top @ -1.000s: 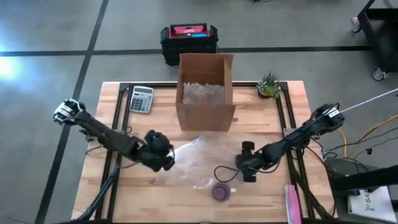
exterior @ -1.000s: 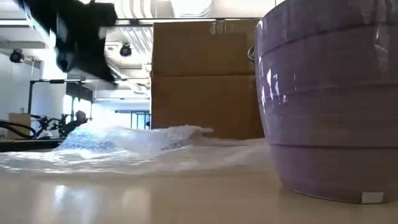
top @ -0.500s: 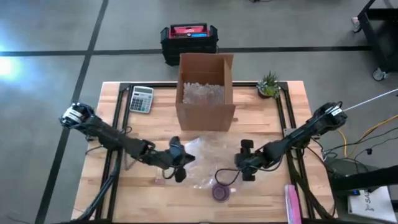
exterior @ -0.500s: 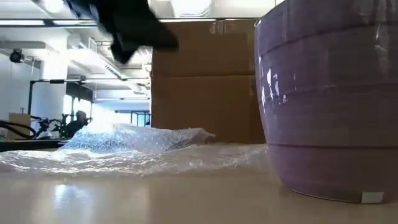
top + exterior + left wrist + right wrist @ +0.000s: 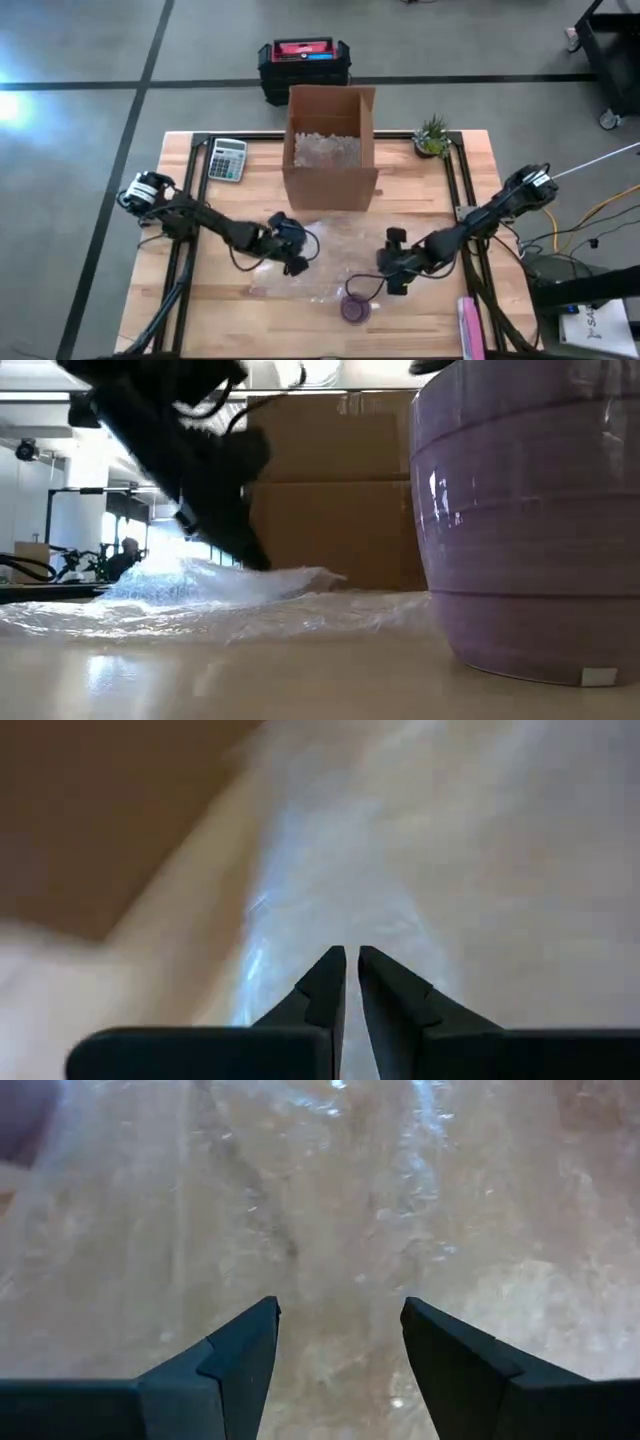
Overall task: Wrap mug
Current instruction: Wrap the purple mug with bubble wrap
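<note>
A purple mug (image 5: 355, 308) stands upright on the wooden table near its front edge; it fills the right of the low view (image 5: 530, 520). Behind it a sheet of clear bubble wrap (image 5: 335, 250) lies spread on the table, rumpled at its left part (image 5: 230, 585). My left gripper (image 5: 297, 262) is shut, its tips (image 5: 351, 958) low over the wrap's left part. My right gripper (image 5: 393, 272) stands open over the wrap's right part (image 5: 330, 1200), nothing between its fingers. My left gripper slants down from the table's left side, its shut fingertips (image 5: 250, 555) at the rumpled left part of the bubble wrap. I cannot tell whether they touch it.
An open cardboard box (image 5: 332, 145) holding pale packing fill stands behind the wrap. A calculator (image 5: 227, 158) lies at the far left and a small potted plant (image 5: 432, 135) at the far right. A pink object (image 5: 470, 325) lies at the front right edge.
My left gripper has travelled toward the table's right edge, over the left part of the bubble wrap, and has come down toward it. My right gripper has kept still.
</note>
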Motion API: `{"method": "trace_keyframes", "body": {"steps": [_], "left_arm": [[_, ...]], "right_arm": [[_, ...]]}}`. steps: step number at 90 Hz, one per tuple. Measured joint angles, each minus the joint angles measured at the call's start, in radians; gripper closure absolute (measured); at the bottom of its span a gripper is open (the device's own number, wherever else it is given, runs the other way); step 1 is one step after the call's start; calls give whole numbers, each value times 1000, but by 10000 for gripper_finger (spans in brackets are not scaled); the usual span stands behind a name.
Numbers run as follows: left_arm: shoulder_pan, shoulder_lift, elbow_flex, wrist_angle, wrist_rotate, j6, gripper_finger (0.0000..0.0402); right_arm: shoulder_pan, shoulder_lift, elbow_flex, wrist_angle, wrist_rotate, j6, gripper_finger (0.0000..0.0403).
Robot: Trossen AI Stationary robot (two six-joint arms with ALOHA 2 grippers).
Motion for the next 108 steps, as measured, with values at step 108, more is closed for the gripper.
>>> {"method": "trace_keyframes", "body": {"steps": [108], "left_arm": [[-239,-48,-44,496,182,9,381]], "right_arm": [[101,10,410,2,-188,-287,204]]}}
